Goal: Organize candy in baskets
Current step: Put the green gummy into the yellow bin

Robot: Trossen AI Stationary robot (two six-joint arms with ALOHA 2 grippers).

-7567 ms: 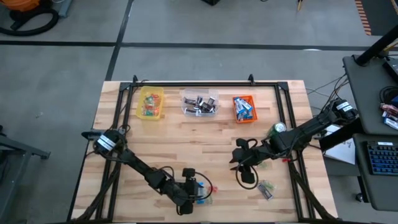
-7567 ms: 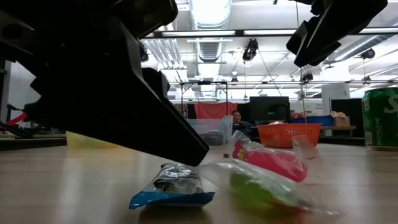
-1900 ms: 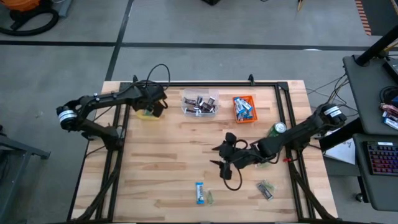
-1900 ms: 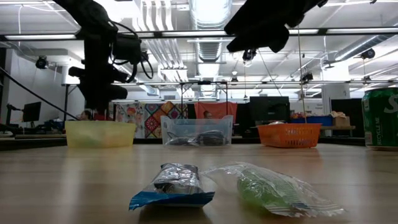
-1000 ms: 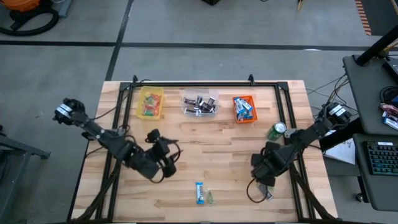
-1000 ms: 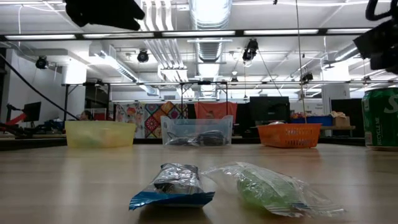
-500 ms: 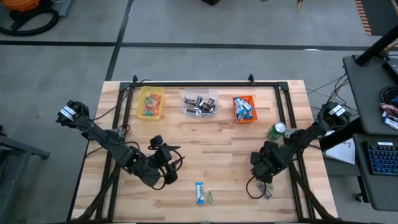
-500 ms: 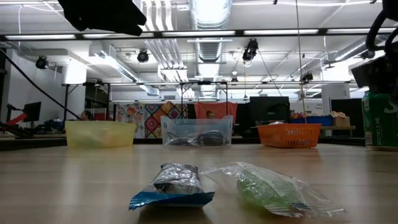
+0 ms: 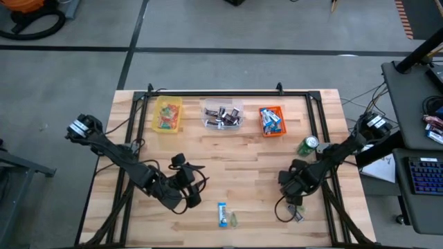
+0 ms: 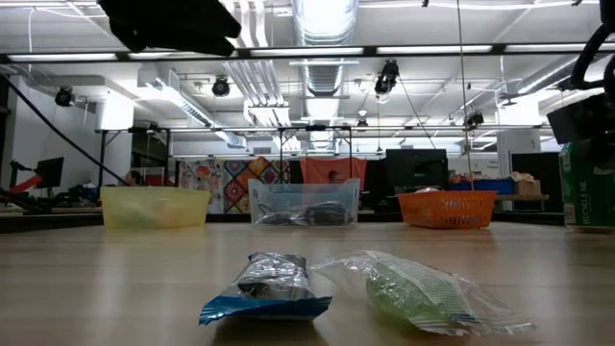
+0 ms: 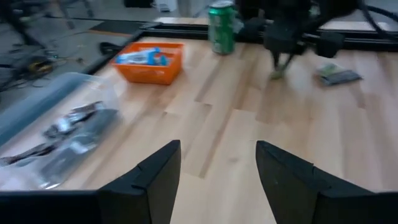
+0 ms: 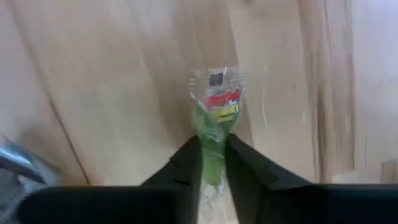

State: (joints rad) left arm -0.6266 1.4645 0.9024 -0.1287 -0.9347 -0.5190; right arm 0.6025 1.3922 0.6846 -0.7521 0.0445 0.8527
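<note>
Three baskets stand in a row near the far edge: yellow (image 9: pixel 167 114), clear (image 9: pixel 221 114), orange (image 9: pixel 271 121), each with candy inside. A blue-and-white bar (image 9: pixel 221 214) and a green piece in clear wrap (image 9: pixel 233 220) lie near the near edge, also in the low view as bar (image 10: pixel 269 288) and green piece (image 10: pixel 413 293). A dark wrapped piece (image 9: pixel 297 214) lies by my right gripper (image 9: pixel 294 199), which is shut on another green candy (image 12: pixel 214 121). My left gripper (image 9: pixel 188 194) hovers open over bare wood left of the blue bar. My right gripper is shut on the green candy, pinching its green middle between the two fingers (image 12: pixel 186 168). The rest of the candy sticks out beyond the fingertips over the wood. Whether it is lifted clear of the table I cannot tell.
A green can (image 9: pixel 309 145) stands upright right of the orange basket, close to the right arm. A black frame runs along the table's far and side edges (image 9: pixel 221 93). Bare wood lies between the baskets and the loose candy.
My left gripper has moved a little toward the near edge and toward the blue bar, staying open. My right gripper has come down lower over the spot by the dark piece near the right edge.
</note>
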